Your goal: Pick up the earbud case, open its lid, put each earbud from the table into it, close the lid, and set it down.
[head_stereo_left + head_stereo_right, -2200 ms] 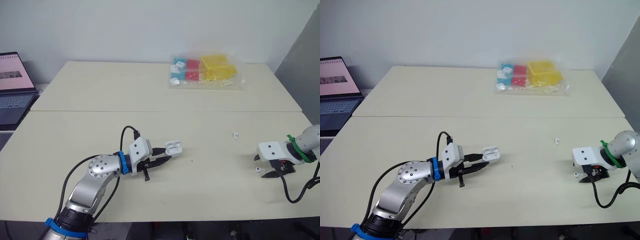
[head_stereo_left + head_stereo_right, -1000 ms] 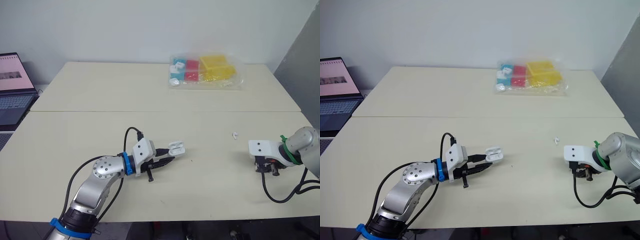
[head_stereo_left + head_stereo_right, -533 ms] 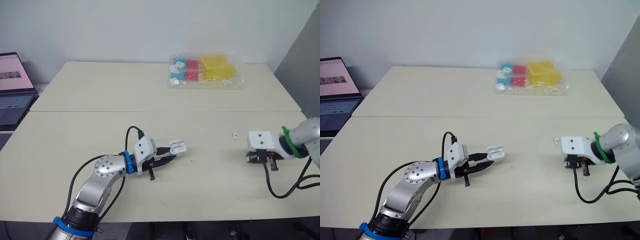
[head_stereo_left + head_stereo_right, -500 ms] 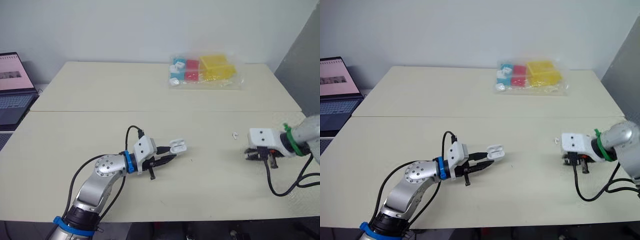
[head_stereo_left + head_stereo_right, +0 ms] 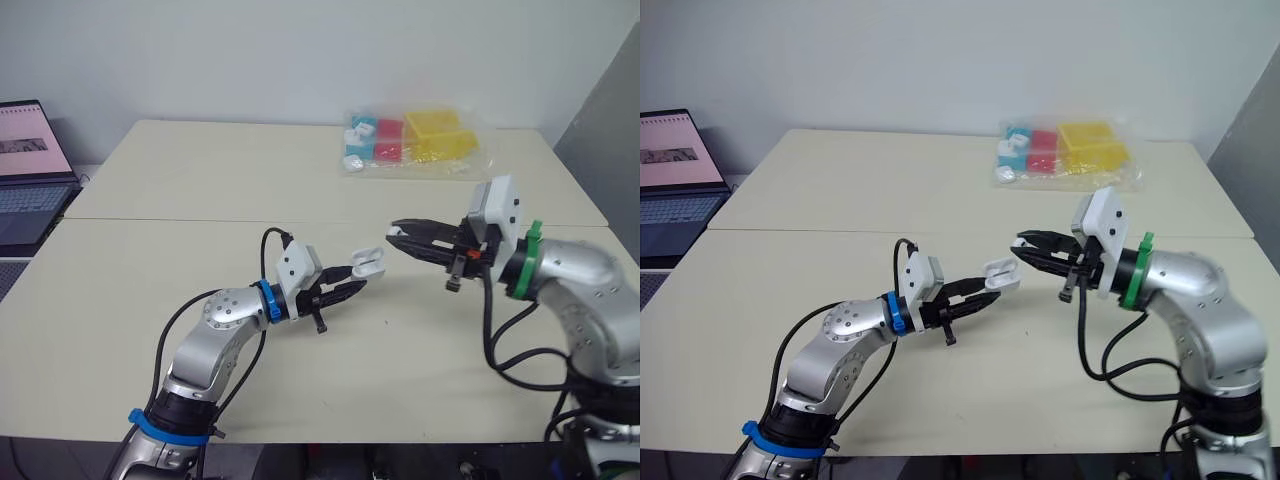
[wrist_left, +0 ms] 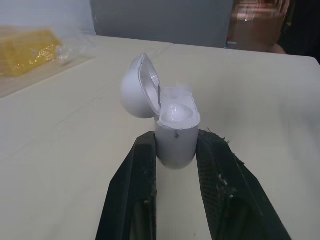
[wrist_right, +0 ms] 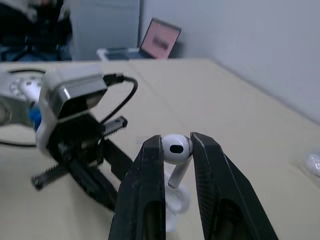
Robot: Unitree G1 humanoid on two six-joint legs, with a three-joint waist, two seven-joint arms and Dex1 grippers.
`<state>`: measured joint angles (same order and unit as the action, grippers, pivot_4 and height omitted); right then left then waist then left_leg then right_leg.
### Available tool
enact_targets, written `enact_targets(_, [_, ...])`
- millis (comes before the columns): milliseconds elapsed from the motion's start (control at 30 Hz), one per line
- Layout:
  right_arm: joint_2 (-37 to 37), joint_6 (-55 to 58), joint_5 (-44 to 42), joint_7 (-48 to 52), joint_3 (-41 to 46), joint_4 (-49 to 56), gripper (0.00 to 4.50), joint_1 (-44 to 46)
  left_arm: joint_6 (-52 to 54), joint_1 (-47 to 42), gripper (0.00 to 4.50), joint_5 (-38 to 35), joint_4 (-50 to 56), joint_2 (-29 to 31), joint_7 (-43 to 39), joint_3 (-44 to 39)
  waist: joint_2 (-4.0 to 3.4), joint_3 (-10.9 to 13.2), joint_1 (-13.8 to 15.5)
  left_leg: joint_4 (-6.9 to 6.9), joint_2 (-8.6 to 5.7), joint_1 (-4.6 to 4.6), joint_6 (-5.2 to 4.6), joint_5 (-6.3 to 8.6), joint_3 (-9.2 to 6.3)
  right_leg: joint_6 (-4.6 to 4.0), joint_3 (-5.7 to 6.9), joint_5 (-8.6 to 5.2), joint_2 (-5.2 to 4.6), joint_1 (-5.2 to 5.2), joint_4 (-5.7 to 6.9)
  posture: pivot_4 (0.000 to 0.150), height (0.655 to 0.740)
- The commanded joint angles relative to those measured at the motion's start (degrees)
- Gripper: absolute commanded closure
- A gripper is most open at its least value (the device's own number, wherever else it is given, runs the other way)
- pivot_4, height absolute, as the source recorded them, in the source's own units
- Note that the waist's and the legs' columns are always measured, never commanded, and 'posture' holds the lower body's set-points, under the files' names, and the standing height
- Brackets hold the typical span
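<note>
- Left eye: I'm holding the opened earbud case (image 5: 369, 263) above the table (image 5: 150, 290) in the left gripper (image 5: 352, 283). The right gripper (image 5: 393, 233) is pointing at it, tips just beside it.
- Left wrist: jaws are clamping the case body. The lid (image 6: 137, 87) is tipping back, and the visible socket is looking empty.
- Right wrist: jaws are pinching an earbud (image 7: 176, 148) by its head, stem hanging down towards the case.
- I'm judging pickup and opening done, with insertion, closing and set-down left.

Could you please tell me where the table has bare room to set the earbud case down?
Bare: the table's far half between laptop and plastic bag, plus its near edge. Crowded: the middle, where earbud case and earbud nearly meet.
</note>
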<state>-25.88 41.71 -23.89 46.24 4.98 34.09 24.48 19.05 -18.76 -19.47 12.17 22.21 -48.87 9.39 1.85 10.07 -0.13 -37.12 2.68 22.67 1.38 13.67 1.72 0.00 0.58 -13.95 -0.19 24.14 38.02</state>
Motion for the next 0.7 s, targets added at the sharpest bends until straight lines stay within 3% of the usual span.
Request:
enact_targets(33, [1.5, -6.0, 2.1, -4.4, -1.5, 1.7, 4.10, -2.0, 0.5, -1.4, 3.73, -1.8, 0.4, -0.6, 0.2, -1.3, 0.00, 0.0, 0.0, -0.01, -0.01, -0.01, 0.00, 0.00, 0.00, 0.00, -0.01, 0.00, -0.01, 0.00, 0.01, 0.150, 0.7400])
enact_targets(200, [2.4, -18.0, 7.7, -5.6, -6.7, -1.5, 4.10, -6.6, 0.9, -2.7, 3.73, -2.3, -0.3, -0.1, -0.3, -1.7, 0.00, 0.0, 0.0, 0.00, 0.01, -0.06, 0.00, 0.00, -0.02, 0.00, 0.03, 0.00, 0.02, -0.02, 0.03, 0.150, 0.7400])
enact_targets(700, [4.0, -27.1, 9.7, -7.8, -9.9, -9.7, 4.10, -10.3, 1.7, -3.1, 3.73, -3.0, 0.2, 0.4, -0.7, -2.3, 0.00, 0.0, -0.1, 0.02, 0.02, -0.10, 0.00, 0.00, 0.00, 0.00, 0.00, 0.00, 0.04, -0.03, 0.03, 0.150, 0.7400])
